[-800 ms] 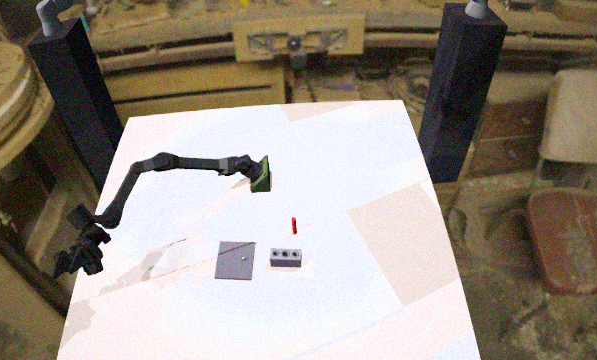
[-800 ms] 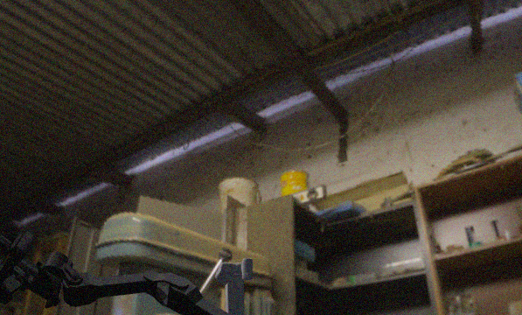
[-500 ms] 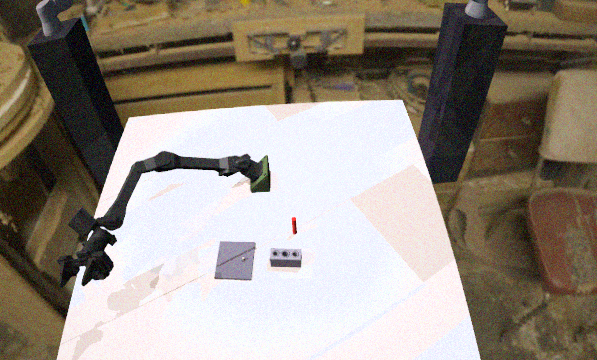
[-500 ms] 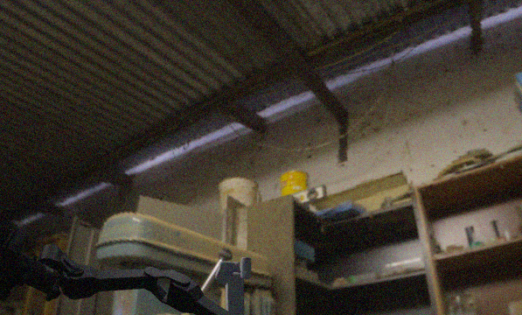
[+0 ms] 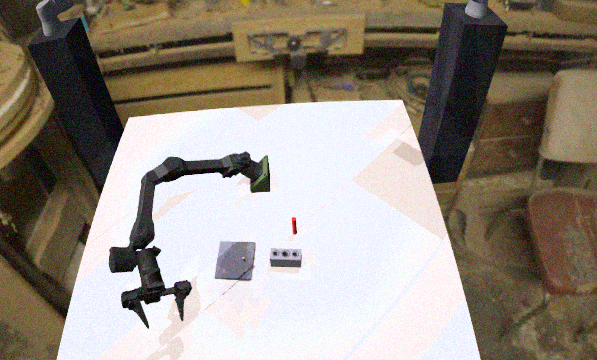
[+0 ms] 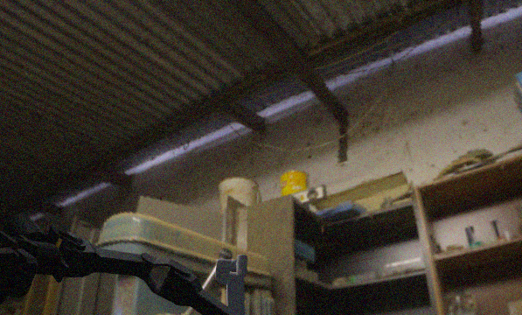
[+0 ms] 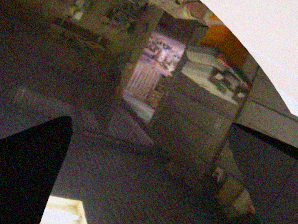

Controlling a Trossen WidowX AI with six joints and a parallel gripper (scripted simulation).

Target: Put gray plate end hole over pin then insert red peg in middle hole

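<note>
Plate, gray with three holes, sits on the table just beside the flat base, off its pin. The red peg is near the plate. Well apart from these, the pincer is wide and holds nothing. Only the top view shows plate, base and peg; the exterior catches part of the arm, the wrist one dark finger and a table edge.

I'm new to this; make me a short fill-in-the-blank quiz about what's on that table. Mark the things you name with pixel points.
The small peg [image 5: 294, 226] is colored ____.
The gray block [image 5: 285, 259] has ____ holes in its top.
A small pin sticks up from the flat gray ____.
The robot's jaws [image 5: 165, 324] are ____.

Missing words: red; three; base [image 5: 230, 261]; open.
</note>
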